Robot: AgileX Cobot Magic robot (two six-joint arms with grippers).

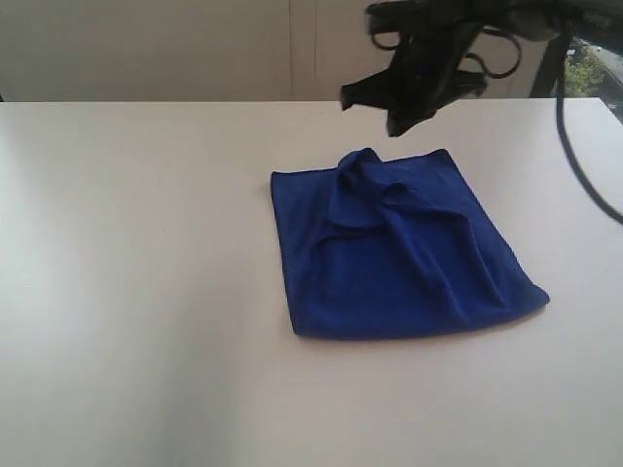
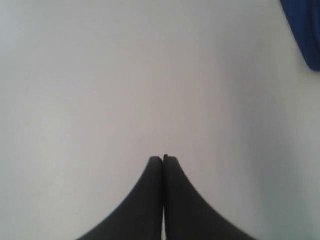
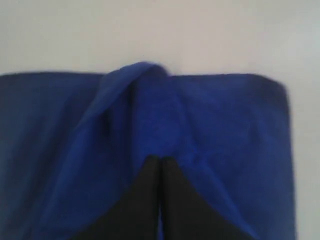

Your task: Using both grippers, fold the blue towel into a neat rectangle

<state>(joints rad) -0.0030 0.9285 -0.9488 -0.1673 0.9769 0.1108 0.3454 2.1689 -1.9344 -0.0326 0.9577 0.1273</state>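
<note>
Right gripper (image 1: 397, 119), exterior view: hangs in the air clear of the blue towel (image 1: 409, 253), which lies beneath it on the pale table (image 1: 136, 292), folded to a rough square with a bunched ridge (image 1: 360, 173) at the edge nearest the gripper. Left wrist view: left gripper (image 2: 163, 159) has both jaws pressed together with nothing between them, over bare table, with only one towel corner showing well off to one side. Right wrist view: jaws pressed together and empty, tips above the cloth, the bunched ridge just ahead of them at the towel's edge.
</note>
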